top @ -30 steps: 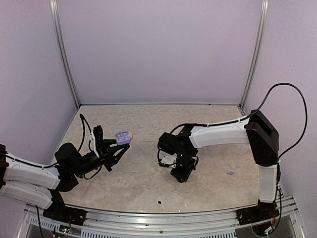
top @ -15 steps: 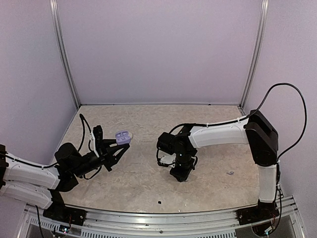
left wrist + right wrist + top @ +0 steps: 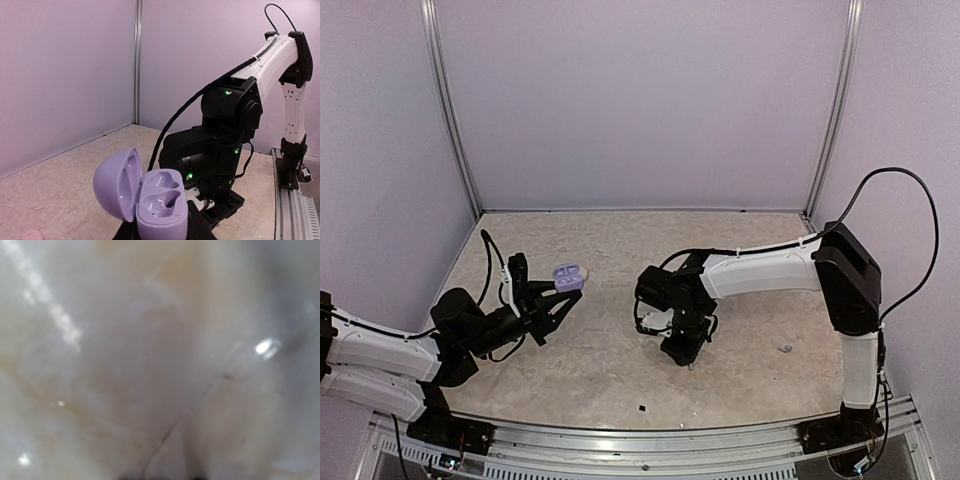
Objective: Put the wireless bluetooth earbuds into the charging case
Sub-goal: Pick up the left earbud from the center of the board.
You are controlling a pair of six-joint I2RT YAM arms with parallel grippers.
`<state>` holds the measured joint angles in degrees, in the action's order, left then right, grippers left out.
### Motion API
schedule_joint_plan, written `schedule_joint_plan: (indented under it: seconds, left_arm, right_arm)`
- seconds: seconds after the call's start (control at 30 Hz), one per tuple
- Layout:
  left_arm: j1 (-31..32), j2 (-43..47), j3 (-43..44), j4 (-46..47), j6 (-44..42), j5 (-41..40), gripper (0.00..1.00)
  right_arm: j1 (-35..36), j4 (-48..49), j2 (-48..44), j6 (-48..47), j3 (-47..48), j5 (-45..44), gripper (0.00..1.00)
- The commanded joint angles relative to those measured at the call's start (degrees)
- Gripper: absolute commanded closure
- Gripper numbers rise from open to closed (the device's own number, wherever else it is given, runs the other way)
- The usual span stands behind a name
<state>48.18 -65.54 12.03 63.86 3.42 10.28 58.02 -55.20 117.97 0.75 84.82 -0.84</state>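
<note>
We log the left gripper (image 3: 563, 295) clamped on the open lilac charging case (image 3: 161, 202), held above the table (image 3: 600, 370); the right gripper (image 3: 684, 360) points down at the table, jaw gap unreadable, earbuds not discernible.

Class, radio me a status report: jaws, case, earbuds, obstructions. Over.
Left gripper, jaws shut on open charging case, both wells empty. Right gripper low at table, jaws unclear. No earbud identifiable; nothing between arms.
</note>
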Motion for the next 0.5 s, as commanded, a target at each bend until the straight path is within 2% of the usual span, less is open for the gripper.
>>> schedule_joint_plan:
  seconds: [0.0, 0.47]
  left_arm:
    - [-0.5, -0.4, 0.5, 1.7, -0.5, 1.0, 0.97]
    - [-0.5, -1.8, 1.7, 1.9, -0.8, 1.8, 0.97]
  right_arm:
    - [0.5, 1.0, -1.3, 0.8, -0.4, -0.9, 0.66]
    - [0.5, 0.8, -2.7, 2.3, -4.0, -2.4, 0.7]
